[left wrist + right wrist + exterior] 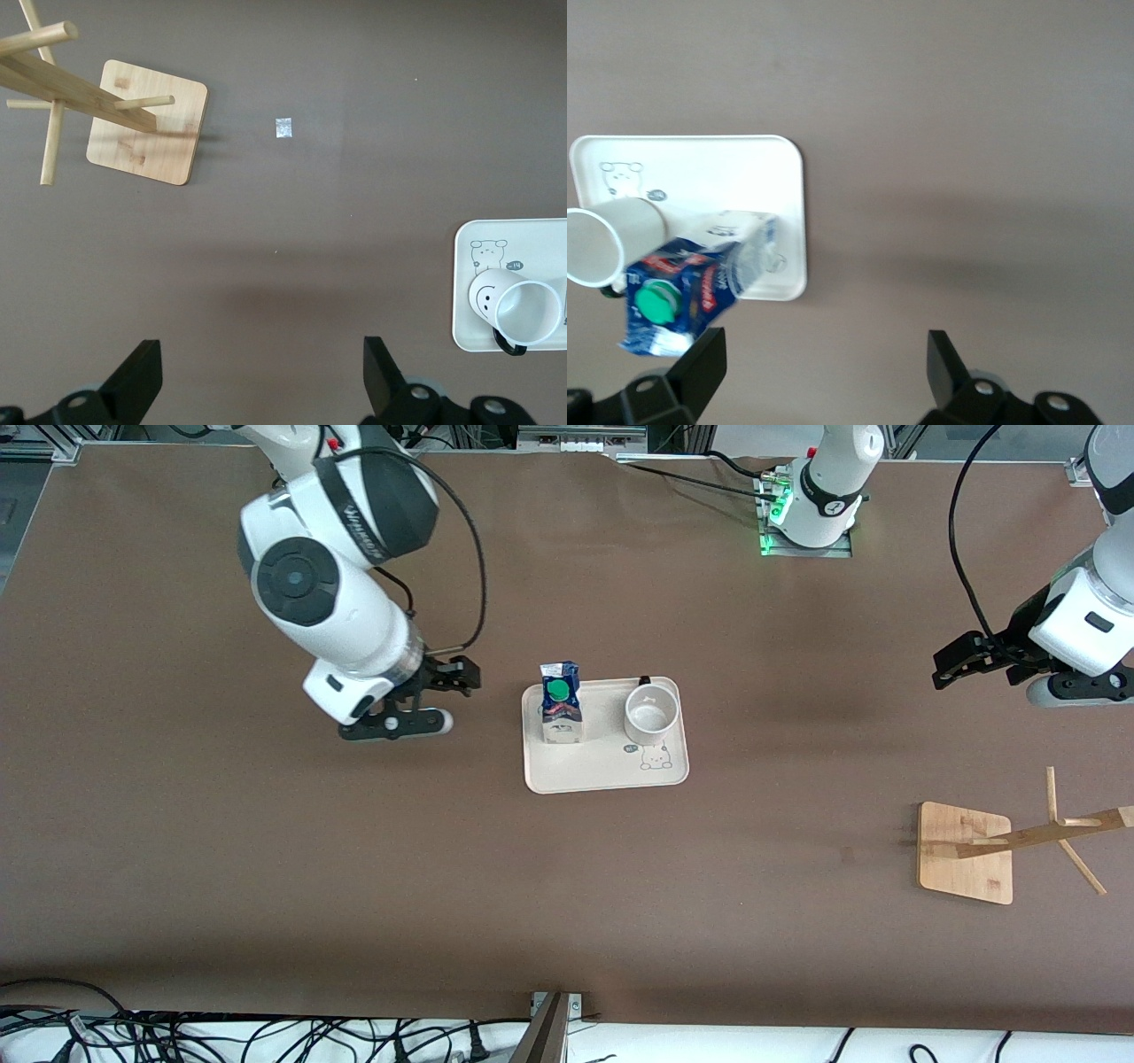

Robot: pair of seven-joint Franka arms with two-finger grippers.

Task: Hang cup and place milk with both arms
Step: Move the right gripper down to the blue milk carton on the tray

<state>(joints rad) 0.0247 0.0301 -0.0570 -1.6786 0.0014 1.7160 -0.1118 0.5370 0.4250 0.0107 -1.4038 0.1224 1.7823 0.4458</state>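
While both arms hover over the brown tabletop (266,886), a milk carton (561,703) and a smiley mug (650,713) stand upright on a cream tray (602,772).

Right gripper (423,700), wide open and empty, hangs beside the tray, nearest the milk. Left gripper (952,664), also wide open and empty, hangs well apart from the mug, toward the wooden cup rack (970,850).

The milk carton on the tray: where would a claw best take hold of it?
Probably around the white lower sides of the milk carton, coming from the right arm's end of the tray. It stands upright, its sides are flat, and the cup stands at its other flank.
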